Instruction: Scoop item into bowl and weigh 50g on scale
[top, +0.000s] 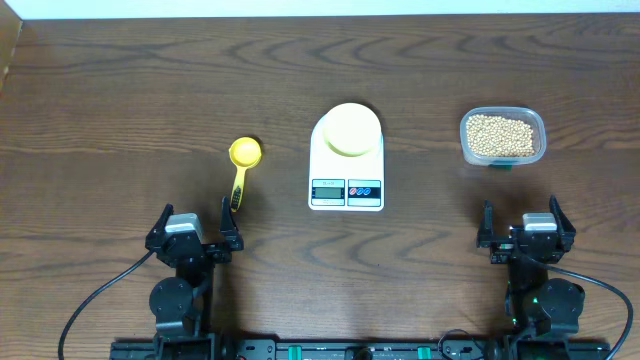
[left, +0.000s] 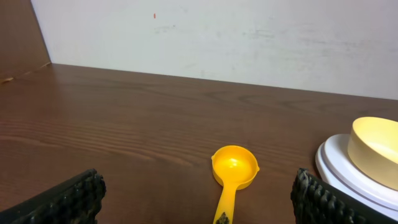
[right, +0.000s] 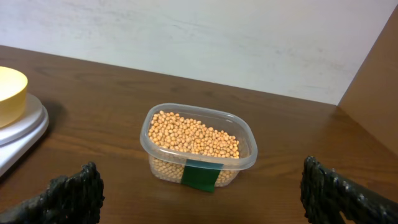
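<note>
1. Waiting untouched, the beans (right: 193, 137) fill a clear tub (right: 247, 144) at the far right of the table (top: 120, 100); they are small, round and tan, and reach nearly to the rim.
2. Nothing looks scooped yet (my judgement): the pale yellow bowl (top: 349, 129) sits empty on the scale (top: 346, 185) at centre.
3. Next comes the yellow scoop (top: 244, 152), which lies left of the scale with its handle toward the left gripper (top: 195, 213); the gripper must close on that thin handle.
4. Both it and the right gripper (top: 521, 210) stand spread wide, holding nothing.
</note>
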